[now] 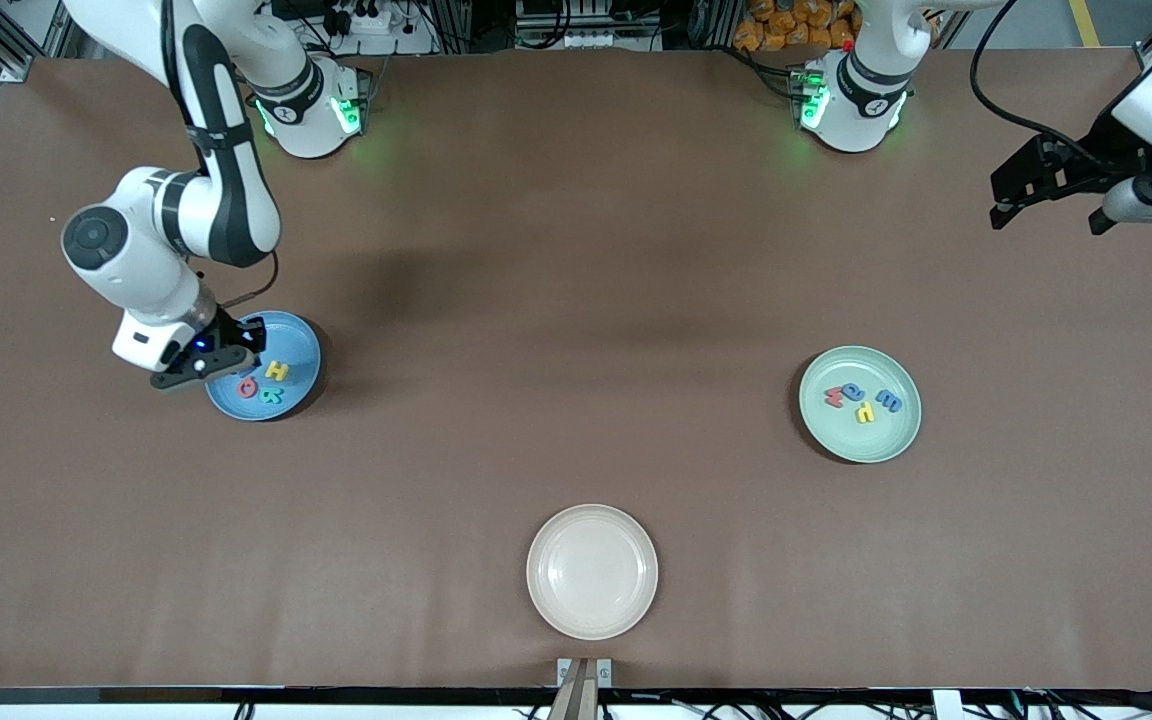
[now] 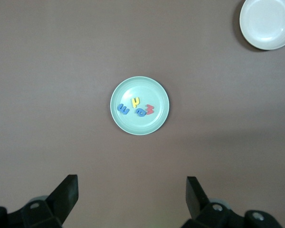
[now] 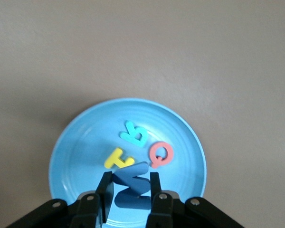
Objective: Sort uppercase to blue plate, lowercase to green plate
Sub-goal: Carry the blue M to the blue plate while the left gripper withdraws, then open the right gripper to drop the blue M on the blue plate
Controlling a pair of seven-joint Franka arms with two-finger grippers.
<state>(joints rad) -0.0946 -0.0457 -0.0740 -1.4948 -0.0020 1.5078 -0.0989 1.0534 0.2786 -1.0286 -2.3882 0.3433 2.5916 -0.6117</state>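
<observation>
Right wrist view: my right tool (image 3: pixel 128 190) is clamped on the dark blue foam M (image 3: pixel 132 186), just over the glossy blue plate (image 3: pixel 76 156).
Blue plate letters: yellow H (image 3: pixel 118 158), red Q (image 3: pixel 160 154), teal R (image 3: pixel 134 134), flat foam.
Left tool (image 1: pixel 1046 190): waits with fingers wide apart, holding nothing, over the desk (image 1: pixel 576 300).
Green plate (image 1: pixel 896 435): holds red w (image 1: pixel 837 396), a yellow hooked letter (image 1: pixel 865 411) and two blue lowercase letters (image 1: pixel 886 400).

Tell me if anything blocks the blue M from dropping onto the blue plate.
Nothing visible does. The right end effector holds the blue M just over a bare patch of the blue plate, beside the yellow H.
</observation>
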